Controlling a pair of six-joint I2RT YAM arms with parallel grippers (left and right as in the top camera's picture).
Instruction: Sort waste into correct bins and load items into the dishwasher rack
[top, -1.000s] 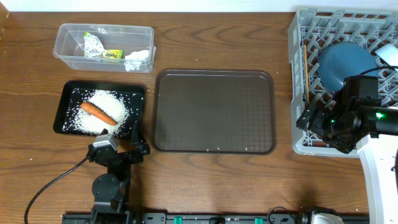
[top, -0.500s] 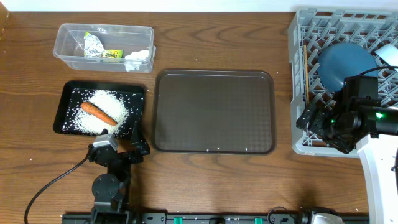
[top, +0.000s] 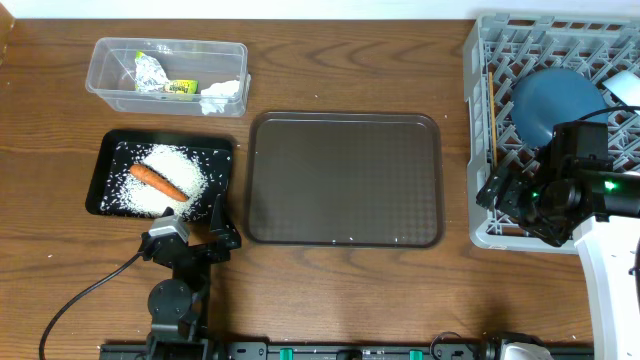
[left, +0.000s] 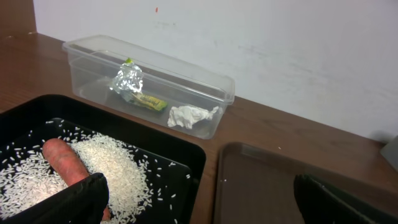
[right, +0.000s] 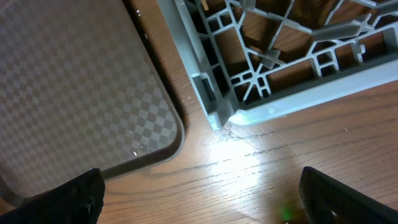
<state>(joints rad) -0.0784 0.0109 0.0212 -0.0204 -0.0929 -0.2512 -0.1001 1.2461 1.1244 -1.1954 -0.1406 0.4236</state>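
**Overhead view.** On a wooden table (top: 340, 290), a clear tub (top: 100, 82) sits at the upper left. It holds a crumpled silver and yellow-green wrapper (top: 152, 72) and a crumpled white tissue (top: 222, 93). Just below it, a black tray (top: 165, 134) holds a heap of white rice (top: 188, 168) with an orange carrot (top: 157, 182) lying on top. A brown serving tray (top: 345, 178) fills the centre. A grey dishwasher rack (top: 478, 150) takes the right side. Inside it are a dark blue bowl (top: 555, 105) and the chopsticks (top: 492, 110), which run along its left wall. The left gripper (top: 192, 224) is at the lower left, just below the black tray's lower right corner. The right gripper (top: 505, 205) hangs over the rack's lower left corner.

**Left wrist view.** Its 2 black fingers (left: 74, 199) show at the bottom corners, spread wide with nothing between them. The rice and carrot lie at the lower left, and the tub is at the upper left.

**Right wrist view.** Its 2 fingers (right: 68, 199) are also released wide and grasp nothing. The rack's corner is at the upper right, and the serving tray's corner is on the left.
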